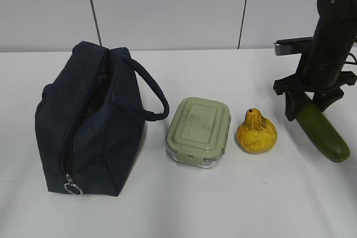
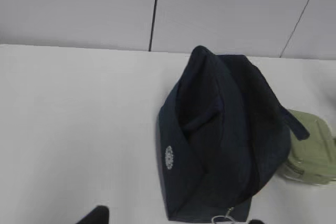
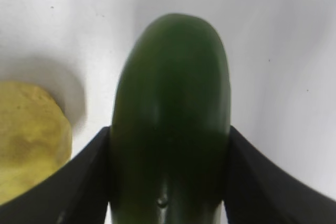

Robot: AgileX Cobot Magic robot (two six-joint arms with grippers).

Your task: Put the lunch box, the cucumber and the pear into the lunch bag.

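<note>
Nearest the camera, left of the lunch box: the lunch bag (image 1: 92, 121) stands on the white table (image 1: 223, 210), dark navy, its zip ring pull (image 1: 72, 188) hanging at the front corner.
Bag top: the zipper gapes along the upper seam, and the padded loop handle (image 1: 150, 90) arches over toward the lunch box.
Lunch box (image 1: 198, 131): just right of the bag, flat on the table, sage-green lid on, clear base showing under it.
Pear (image 1: 256, 132): just right of the lunch box, apart from it, upright with its narrow neck up (yellow-orange, some brown marks).
Cucumber (image 1: 322, 132): well right of the lunch box, beyond the pear, tilted with its free end down toward the table.
Right gripper (image 1: 305, 103): clamped on the cucumber, one black finger (image 3: 86, 182) pressed to each side in the wrist view.
Left gripper: only dark slivers at the bottom edge of its wrist view, its claw part open.
Farthest back: pale wall panels (image 1: 167, 9).
</note>
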